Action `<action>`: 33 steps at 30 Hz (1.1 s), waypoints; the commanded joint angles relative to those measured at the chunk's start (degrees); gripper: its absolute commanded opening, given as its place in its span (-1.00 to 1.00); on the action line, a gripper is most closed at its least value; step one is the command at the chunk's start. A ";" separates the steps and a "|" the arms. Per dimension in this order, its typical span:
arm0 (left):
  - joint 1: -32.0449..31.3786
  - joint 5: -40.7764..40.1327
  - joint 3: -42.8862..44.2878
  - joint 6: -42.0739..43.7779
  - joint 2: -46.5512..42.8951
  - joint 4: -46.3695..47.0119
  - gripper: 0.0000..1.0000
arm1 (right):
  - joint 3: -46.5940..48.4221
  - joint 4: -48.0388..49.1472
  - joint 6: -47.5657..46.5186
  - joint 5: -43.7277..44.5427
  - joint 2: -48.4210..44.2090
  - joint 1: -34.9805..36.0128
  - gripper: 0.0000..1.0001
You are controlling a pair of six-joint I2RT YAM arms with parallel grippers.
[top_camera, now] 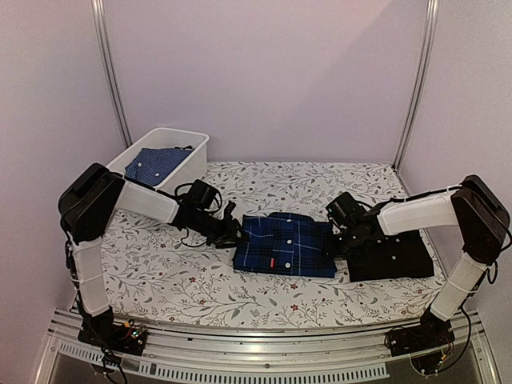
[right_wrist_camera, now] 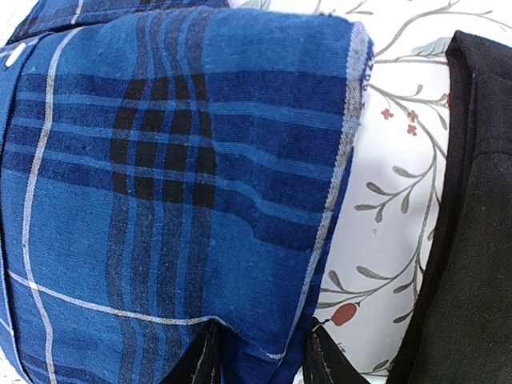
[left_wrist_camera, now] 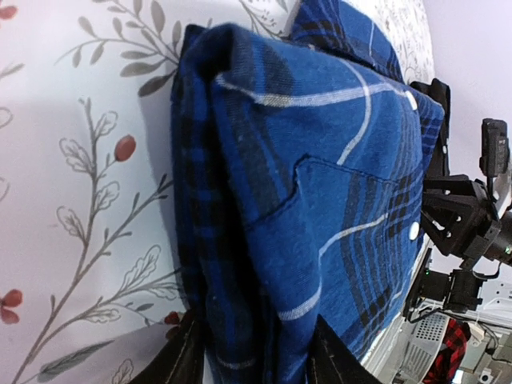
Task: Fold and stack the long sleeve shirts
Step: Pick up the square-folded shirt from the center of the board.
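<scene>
A folded navy-and-blue plaid shirt (top_camera: 286,244) lies mid-table. My left gripper (top_camera: 234,234) is at its left edge and my right gripper (top_camera: 340,238) at its right edge. In the left wrist view, thick folded plaid cloth (left_wrist_camera: 304,200) fills the gap of the left gripper (left_wrist_camera: 256,364), and both fingers press on it. The right wrist view shows the plaid hem (right_wrist_camera: 240,200) pinched in the right gripper (right_wrist_camera: 260,360). A folded black shirt (top_camera: 392,258) lies flat just right of the plaid one, and its edge (right_wrist_camera: 472,224) shows beside the right gripper.
A white bin (top_camera: 196,148) stands at the back left with a blue checked cloth (top_camera: 156,164) inside. The table wears a floral cover (top_camera: 160,272). A metal rail (top_camera: 256,352) runs along the near edge. Walls close in behind and at both sides.
</scene>
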 commanded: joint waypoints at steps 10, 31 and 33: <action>-2.30 -4.54 -0.61 -0.78 2.61 -7.82 -1.00 | -0.93 2.40 -0.80 -5.07 1.64 -0.51 -0.18; 5.96 -2.56 -4.32 7.00 -14.05 -16.89 -1.00 | 12.91 -1.44 -0.80 -6.67 4.50 5.33 -0.46; 6.52 -2.01 -3.71 7.86 -15.00 -17.90 -1.00 | 12.87 -1.24 -0.83 -6.75 5.42 5.58 -0.50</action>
